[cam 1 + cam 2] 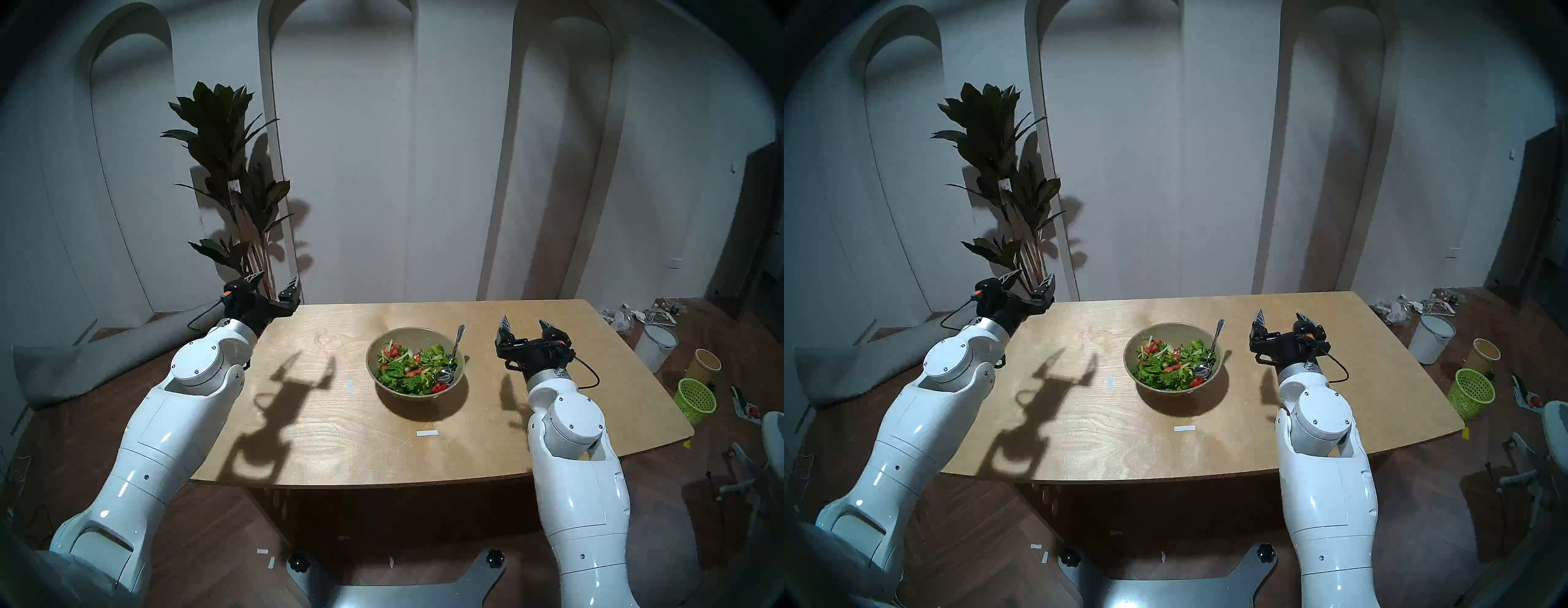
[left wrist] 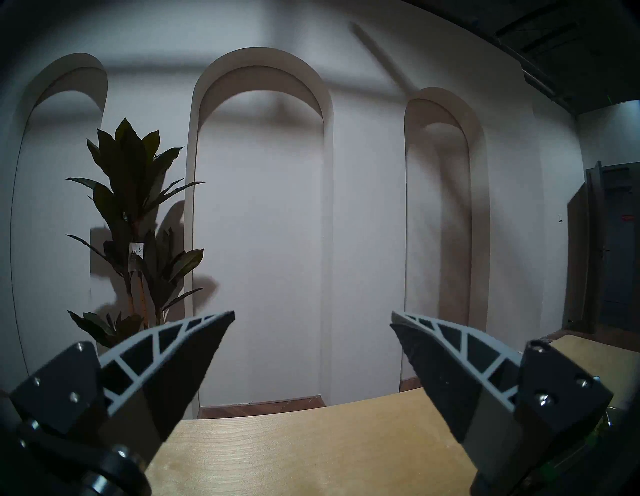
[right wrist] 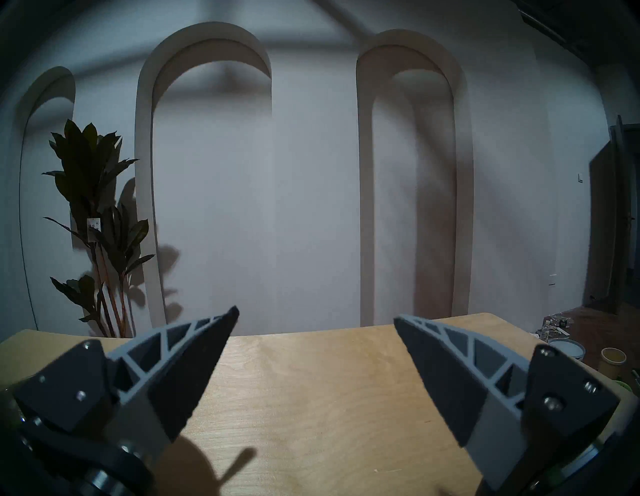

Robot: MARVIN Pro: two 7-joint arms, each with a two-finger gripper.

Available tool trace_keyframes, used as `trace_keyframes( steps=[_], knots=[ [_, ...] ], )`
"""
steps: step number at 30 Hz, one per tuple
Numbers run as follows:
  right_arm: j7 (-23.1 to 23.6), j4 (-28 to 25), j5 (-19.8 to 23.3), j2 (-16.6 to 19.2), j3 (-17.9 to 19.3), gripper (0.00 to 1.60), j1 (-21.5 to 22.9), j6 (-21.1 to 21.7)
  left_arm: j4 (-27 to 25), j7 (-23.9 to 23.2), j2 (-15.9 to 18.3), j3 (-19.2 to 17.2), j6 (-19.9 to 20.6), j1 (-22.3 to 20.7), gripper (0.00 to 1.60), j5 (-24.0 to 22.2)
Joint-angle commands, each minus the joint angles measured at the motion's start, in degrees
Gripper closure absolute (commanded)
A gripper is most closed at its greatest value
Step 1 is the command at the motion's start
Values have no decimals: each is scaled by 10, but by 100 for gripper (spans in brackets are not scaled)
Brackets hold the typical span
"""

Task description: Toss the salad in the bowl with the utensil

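Observation:
The olive-beige bowl (image 1: 384, 339) (image 1: 1144, 335) stands mid-table, filled with salad (image 1: 407, 367) (image 1: 1168, 365) of lettuce, tomato and cucumber. The silver spoon (image 1: 456, 346) (image 1: 1216, 339) rests in the bowl, head in the salad at the near right, handle leaning out over the far right rim. My right gripper (image 1: 525, 325) (image 1: 1280, 317) (image 3: 316, 315) is open and empty, right of the bowl, above the table. My left gripper (image 1: 275, 282) (image 1: 1032, 278) (image 2: 311, 317) is open and empty at the table's far left corner. The left wrist view shows part of the bowl.
The wooden table (image 1: 339, 424) bears small white tape marks (image 1: 427, 433). A potted plant (image 1: 229, 170) stands behind the left gripper. On the floor to the right stand a lime-green mesh basket (image 1: 695, 399), a white bucket (image 1: 655, 346) and a tan cup (image 1: 706, 363).

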Motion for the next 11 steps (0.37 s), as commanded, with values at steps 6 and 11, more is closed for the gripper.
trace_keyframes(
  steps=[6,11],
  knots=[
    [3,-15,3,2,1,0,3,-5,-7,0,-1,-5,-7,-15,0,2],
    [2,-15,4,3,1,0,3,-5,-7,0,-1,-6,-7,-15,0,3]
  ],
)
